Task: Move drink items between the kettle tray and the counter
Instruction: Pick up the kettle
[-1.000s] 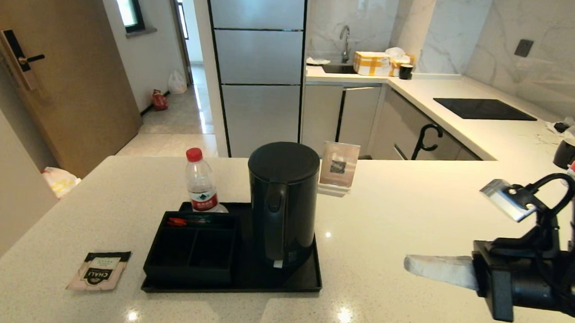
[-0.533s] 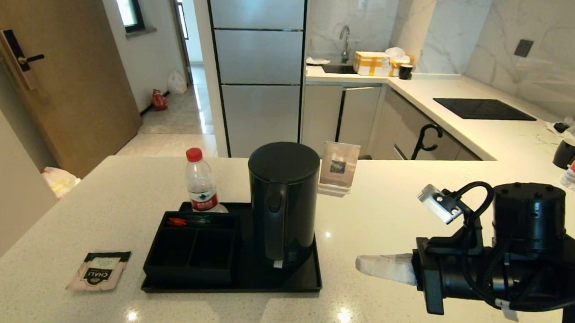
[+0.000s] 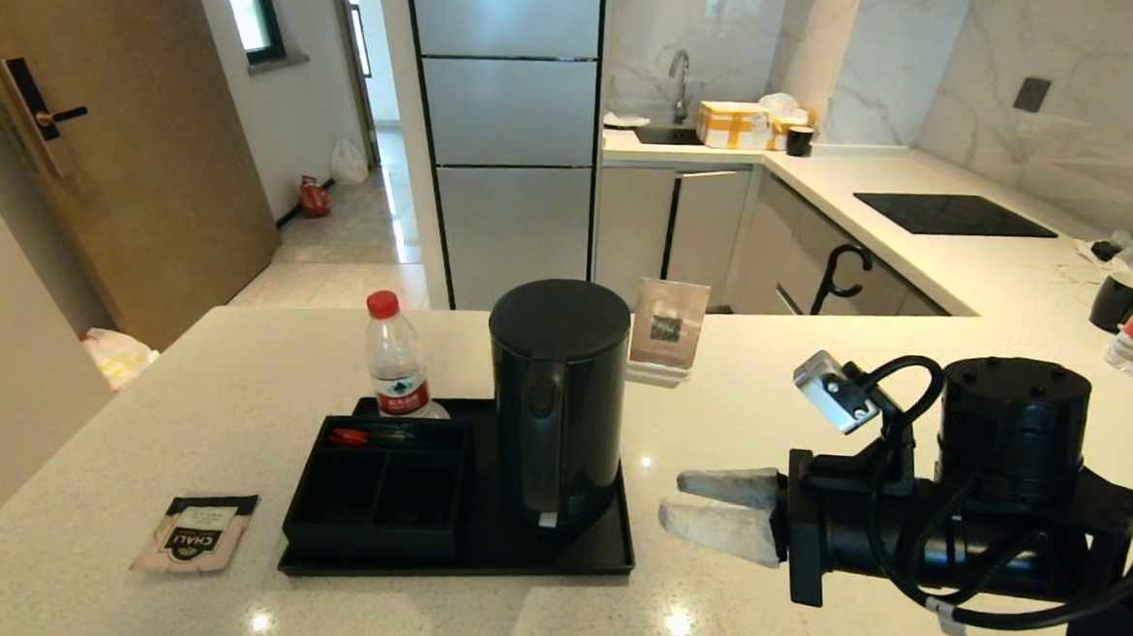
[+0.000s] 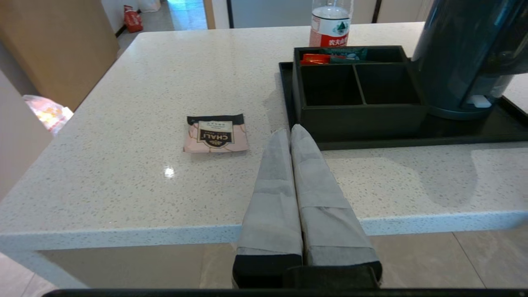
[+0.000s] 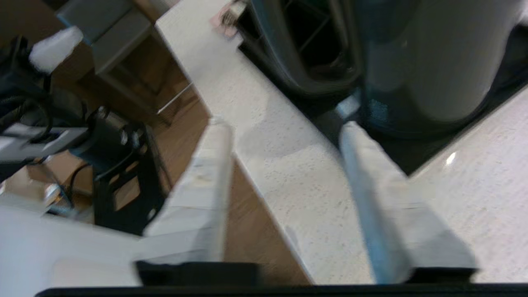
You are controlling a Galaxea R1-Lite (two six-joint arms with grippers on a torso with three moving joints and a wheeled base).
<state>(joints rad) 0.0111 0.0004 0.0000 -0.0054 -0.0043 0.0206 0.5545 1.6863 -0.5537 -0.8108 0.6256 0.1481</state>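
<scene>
Matte black kettle (image 3: 555,400), glossy speckled stone counter (image 3: 794,408), cloth-wrapped right pincer (image 3: 717,506) fingers

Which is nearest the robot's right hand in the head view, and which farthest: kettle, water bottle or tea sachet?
From the right hand, open:
1. Kettle, on the tray, just to its left.
2. Water bottle, behind the tray's far-left corner.
3. Tea sachet, on the counter left of the tray.

1. A tall steel fridge (image 3: 504,131) stands at the far middle
2. Marble walls (image 3: 988,49) back the far right corner, with a sink tap (image 3: 680,77) and a black cooktop (image 3: 952,214)
3. A wooden door (image 3: 101,139) fills the far left
4. A bright window (image 3: 246,1) lights the tiled hallway floor (image 3: 357,239)
</scene>
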